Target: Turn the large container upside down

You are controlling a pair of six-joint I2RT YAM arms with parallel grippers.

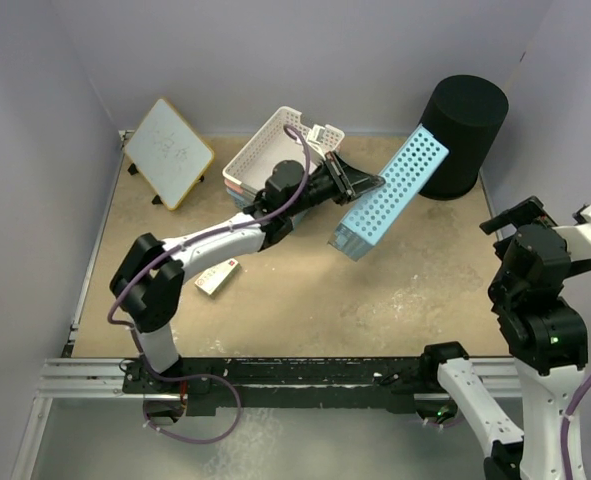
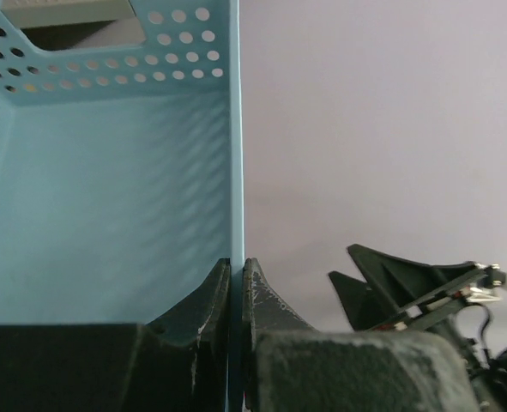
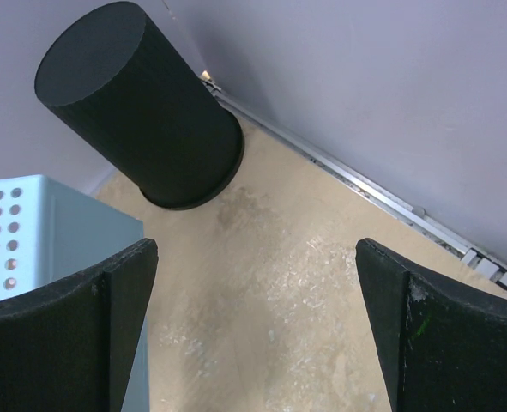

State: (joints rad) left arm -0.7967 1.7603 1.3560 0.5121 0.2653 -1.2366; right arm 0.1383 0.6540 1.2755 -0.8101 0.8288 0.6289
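- A black bin (image 1: 462, 135) stands at the far right corner of the table (image 1: 305, 300), close to the back wall and the right wall.
- Its flat closed end faces up and its wider ribbed rim rests on the table, so the bin stands mouth down.
- No gripper touches the bin.
- The large container, a blue basket (image 1: 390, 195), hangs tilted in the air just to its left. In the top view the basket's far end overlaps the bin's side; whether the two touch cannot be told.
- The left gripper (image 2: 237, 266) holds that basket. Its fingers (image 2: 203, 305) are pressed together on the thin edge of one blue wall, and the perforated inside of the basket fills the left of the wrist view.
- The left arm reaches from its base at the near left diagonally across the table towards the far right.
- The right gripper (image 3: 255, 249) is spread wide and holds nothing. It hovers above the right side of the table, well apart from the bin, which its camera sees ahead and to the left.
- A white lattice basket (image 1: 275, 145) sits at the far middle of the table, behind the left arm, on top of other baskets.
- A small whiteboard (image 1: 168, 152) with a yellow frame is propped at the far left.
- A small flat card (image 1: 216, 278) lies on the table near the left arm's elbow.
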